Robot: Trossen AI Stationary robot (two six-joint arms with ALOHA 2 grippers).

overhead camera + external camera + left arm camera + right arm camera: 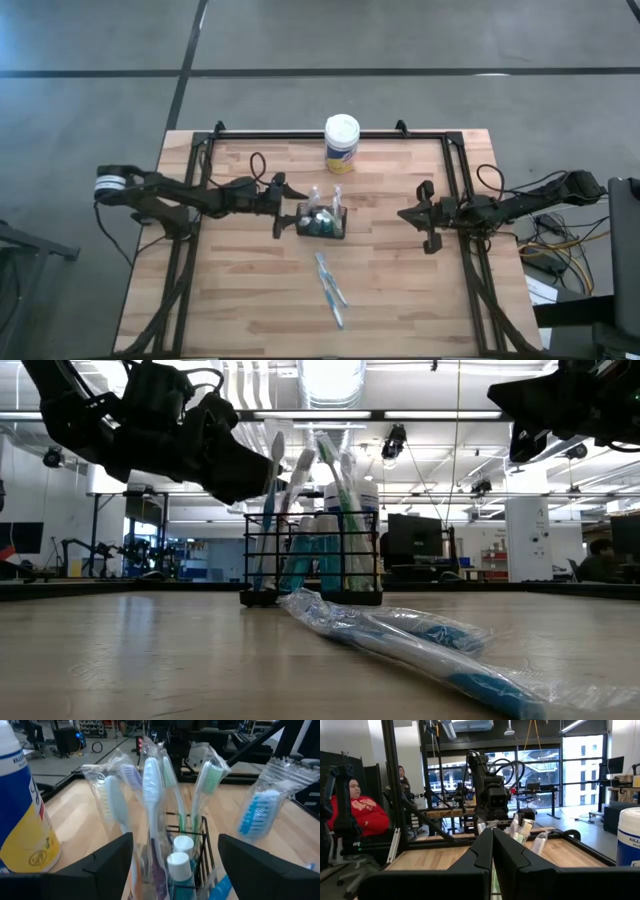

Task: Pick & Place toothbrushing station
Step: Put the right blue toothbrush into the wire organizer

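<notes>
Station: the small black wire-mesh rectangular caddy [322,222] stands upright near the middle of the light wooden slatted surface [230,310], holding plastic-wrapped blue, green and white toothbrushes [151,795] and two small white-capped tubes [178,861].
Axis: the caddy's long side runs left to right across the surface; the brushes stand heads-up, leaning a little.
Loose items: two wrapped blue-and-white toothbrushes [329,288] lie flat in front of the caddy, their near ends close to it.
Progress: judging by this, most of the set is already in; these two remain to be placed.
Left gripper [281,208]: just beside the caddy's left end, fingers [107,860] spread wide, holding nothing.
Right gripper [424,215]: waiting to the right, well apart, fingers pressed together, empty.
Bystander: white-lidded canister with yellow label [341,143] near the far edge.
</notes>
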